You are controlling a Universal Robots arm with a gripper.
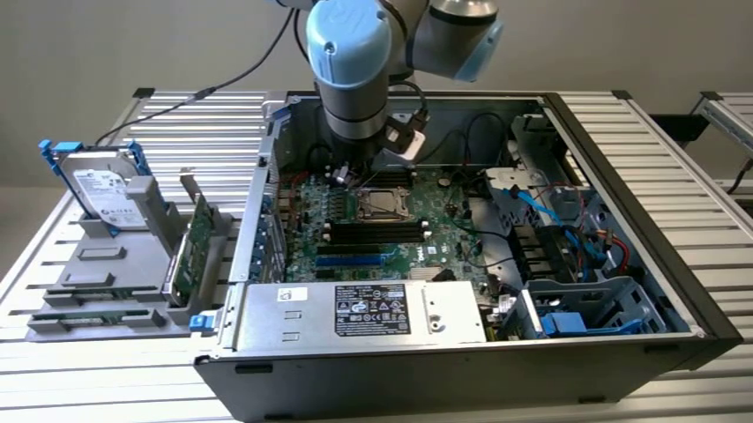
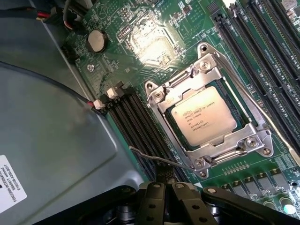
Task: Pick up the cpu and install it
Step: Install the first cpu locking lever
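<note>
The cpu point(image 2: 205, 120), a flat square chip with a dull silver top and printed text, lies seated in the motherboard socket inside its metal retention frame point(image 2: 212, 71). In the exterior view the cpu point(image 1: 383, 204) is at the middle of the green motherboard point(image 1: 353, 242) inside the open computer case. My gripper point(image 2: 166, 188) hovers above the board beside the socket, over the black memory slots point(image 2: 140, 126). Its two black fingers point(image 2: 152, 199) are pressed together with nothing between them. In the exterior view the gripper point(image 1: 351, 172) hangs from the arm just behind the socket.
A thin socket lever point(image 2: 159, 159) runs beside the frame. A grey case wall point(image 2: 51, 140) rises close to the gripper. The power supply point(image 1: 359, 310) fills the case front, with cables and a drive cage point(image 1: 588, 308) toward the exterior view's right. Outside stand a hard drive point(image 1: 100, 185) and green cards point(image 1: 194, 247).
</note>
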